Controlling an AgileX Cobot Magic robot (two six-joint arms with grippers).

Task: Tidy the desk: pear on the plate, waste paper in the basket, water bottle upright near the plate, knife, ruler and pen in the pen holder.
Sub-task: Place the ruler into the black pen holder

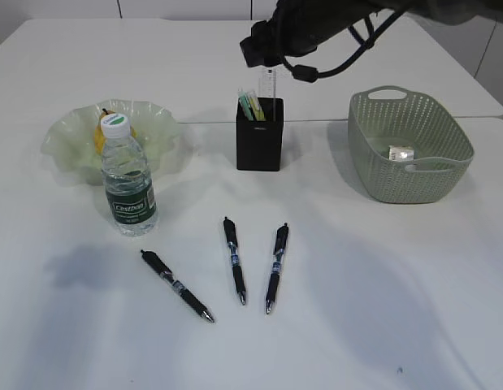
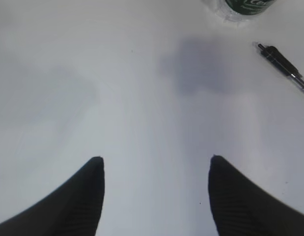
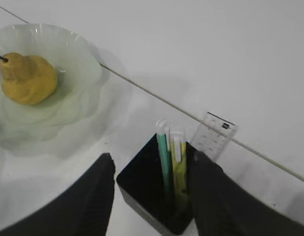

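A yellow pear [image 3: 28, 77] lies on the pale green plate [image 1: 68, 142], half hidden behind the upright water bottle [image 1: 127, 183]. Three black pens [image 1: 176, 285] [image 1: 235, 260] [image 1: 276, 268] lie on the table. The black pen holder [image 1: 259, 146] holds a clear ruler [image 1: 269, 85] and green and yellow knives [image 3: 164, 152]. Crumpled paper [image 1: 401, 152] lies in the basket [image 1: 409, 146]. My right gripper [image 3: 152, 156] is open and empty above the holder. My left gripper [image 2: 154, 158] is open and empty over bare table, with one pen [image 2: 284, 66] ahead to its right.
The dark right arm and its cable [image 1: 316, 32] hang over the back middle of the white table. A seam [image 3: 156, 101] between two table tops runs behind the plate and the holder. The bottle's base [image 2: 245, 6] shows at the top of the left wrist view.
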